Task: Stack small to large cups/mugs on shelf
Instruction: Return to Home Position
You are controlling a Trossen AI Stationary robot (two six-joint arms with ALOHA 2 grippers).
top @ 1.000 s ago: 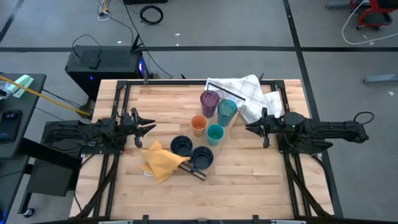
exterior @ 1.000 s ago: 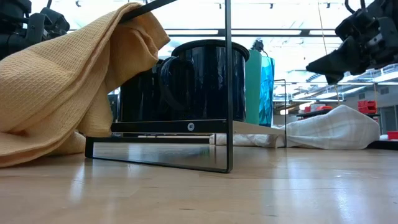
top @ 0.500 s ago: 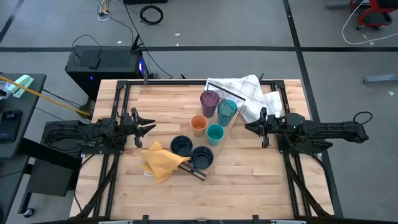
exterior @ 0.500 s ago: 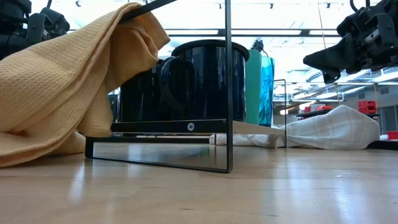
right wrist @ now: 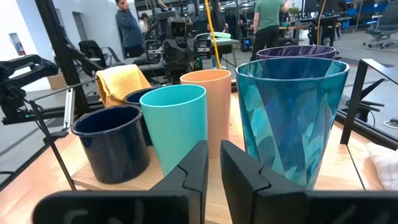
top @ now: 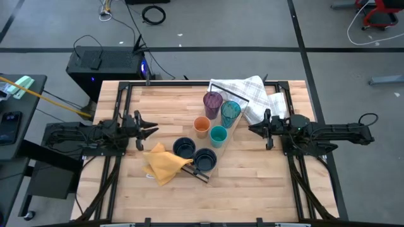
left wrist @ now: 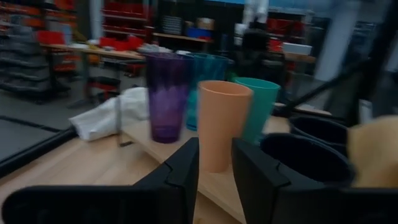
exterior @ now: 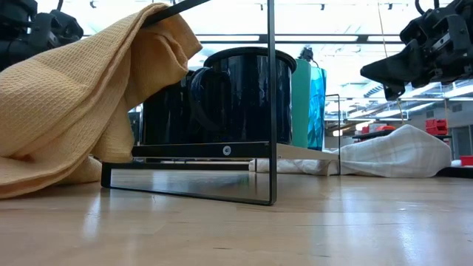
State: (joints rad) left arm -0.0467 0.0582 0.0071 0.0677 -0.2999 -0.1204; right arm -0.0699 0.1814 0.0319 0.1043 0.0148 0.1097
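table (top: pixel 265 183) from above: the shelf (exterior: pixel 303 152) runs slantwise across the middle, carrying in pairs the purple tumbler (top: pixel 213 101) and patterned tumbler (top: pixel 230 111), orange cup (top: pixel 201 126) and teal cup (top: pixel 218 135), and two navy mugs (top: pixel 184 148); the yellow cloth (top: pixel 163 162) drapes its near end, the white towel (top: pixel 249 94) lies by its far end; bare wood flanks both long sides; left gripper (top: pixel 150 130), fingers slightly parted and empty, hangs apart from the orange cup; right gripper (top: pixel 252 129), fingers almost together and empty, hangs apart from the patterned tumbler
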